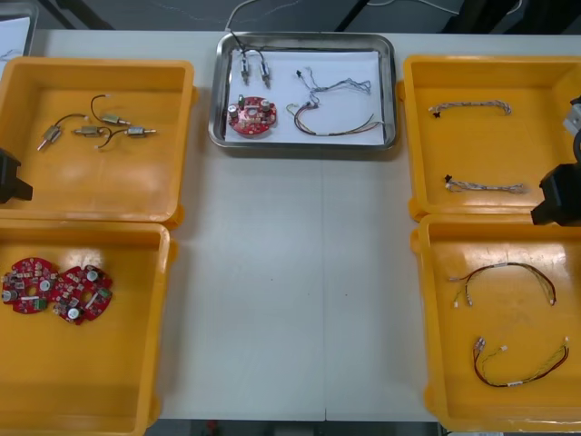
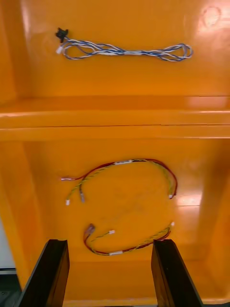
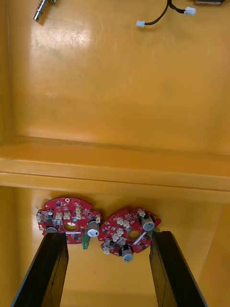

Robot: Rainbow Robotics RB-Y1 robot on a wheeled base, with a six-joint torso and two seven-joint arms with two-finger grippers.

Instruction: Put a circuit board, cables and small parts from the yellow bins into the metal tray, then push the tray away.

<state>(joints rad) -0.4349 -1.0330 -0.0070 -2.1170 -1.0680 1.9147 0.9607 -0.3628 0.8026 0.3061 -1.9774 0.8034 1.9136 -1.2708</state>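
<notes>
Well ahead of both grippers, at the far edge of the table (image 1: pixel 300 300), the metal tray (image 1: pixel 304 145) already holds a circuit board (image 1: pixel 251 115), cables (image 1: pixel 349 86) and small parts (image 1: pixel 245 68), while the left gripper (image 3: pixel 109 236) and right gripper (image 2: pixel 110 242) hang empty with fingers spread over the yellow bins (image 1: pixel 118 363), so only the push seems left.

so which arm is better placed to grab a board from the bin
Left. The open left claw has the two red circuit boards of the near left bin right between its fingers in its wrist view. The right claw is at the right bins, across the table.
</notes>
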